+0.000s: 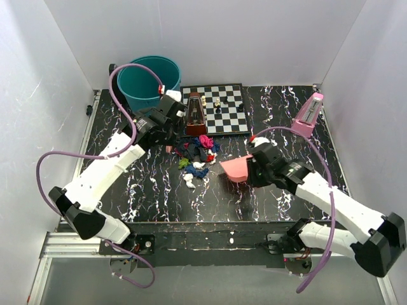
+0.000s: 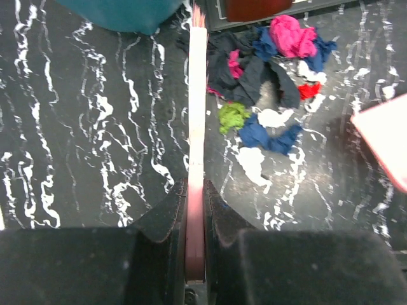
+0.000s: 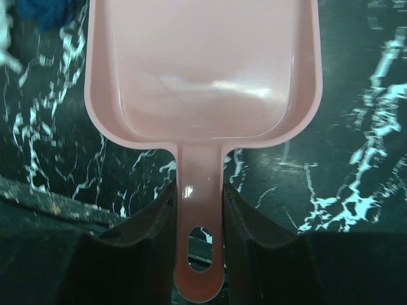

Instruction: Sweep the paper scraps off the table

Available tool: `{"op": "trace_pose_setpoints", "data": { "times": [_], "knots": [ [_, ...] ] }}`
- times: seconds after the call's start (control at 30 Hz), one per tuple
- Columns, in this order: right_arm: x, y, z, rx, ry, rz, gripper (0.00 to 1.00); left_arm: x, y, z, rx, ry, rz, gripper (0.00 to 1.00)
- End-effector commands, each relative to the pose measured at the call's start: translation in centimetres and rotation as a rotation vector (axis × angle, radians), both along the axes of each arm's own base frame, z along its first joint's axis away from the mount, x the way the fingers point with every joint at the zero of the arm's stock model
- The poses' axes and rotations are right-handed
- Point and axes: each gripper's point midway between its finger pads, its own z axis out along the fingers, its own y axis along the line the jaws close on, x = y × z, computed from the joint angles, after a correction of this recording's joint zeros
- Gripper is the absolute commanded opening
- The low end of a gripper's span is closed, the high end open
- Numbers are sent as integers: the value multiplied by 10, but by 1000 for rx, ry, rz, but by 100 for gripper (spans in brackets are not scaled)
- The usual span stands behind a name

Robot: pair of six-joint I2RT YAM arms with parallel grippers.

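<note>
lying between pink blade point(image 2: 197, 95) and pink dustpan point(image 1: 235, 168): the paper scraps point(image 1: 198, 155).
left gripper point(image 2: 196, 210) clamps the blade, right gripper point(image 3: 198, 210) the dustpan.

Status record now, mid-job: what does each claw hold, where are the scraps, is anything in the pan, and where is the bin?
left claw: shut on thin pink sweeping tool, left of pile
right claw: shut on pink dustpan, right of pile, not touching it
paper scraps: one loose pile on the table, just in front of the chessboard
pan contents: none visible
bucket: teal, back left
</note>
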Motion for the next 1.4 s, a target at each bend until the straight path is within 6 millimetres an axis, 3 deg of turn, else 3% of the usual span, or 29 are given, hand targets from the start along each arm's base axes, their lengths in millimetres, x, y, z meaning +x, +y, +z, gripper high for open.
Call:
{"op": "trace_pose_setpoints", "data": {
  "times": [0.0,0.2,0.37,0.63,0.77,0.9,1.13,1.37],
  "knots": [
    [-18,28,-7,-89,11,185,1,18,21,-8,137,-75,26,0],
    [-48,46,-18,-92,71,342,1,42,7,-56,219,-32,2,0],
    [-71,54,-21,-20,133,446,1,64,-2,-77,319,-2,-28,0],
    [-68,69,-36,-28,166,468,1,84,-24,-105,373,69,-87,0],
    [-56,79,-43,-43,148,453,1,74,-44,-112,286,136,-184,0],
    [-40,90,-46,-62,93,453,1,50,-65,-114,186,224,-301,0],
    [-17,105,-53,-96,28,451,1,5,-75,-109,156,335,-375,0],
    [2,114,-49,-105,-44,416,1,-23,-76,-89,101,373,-422,0]
  ]
}}
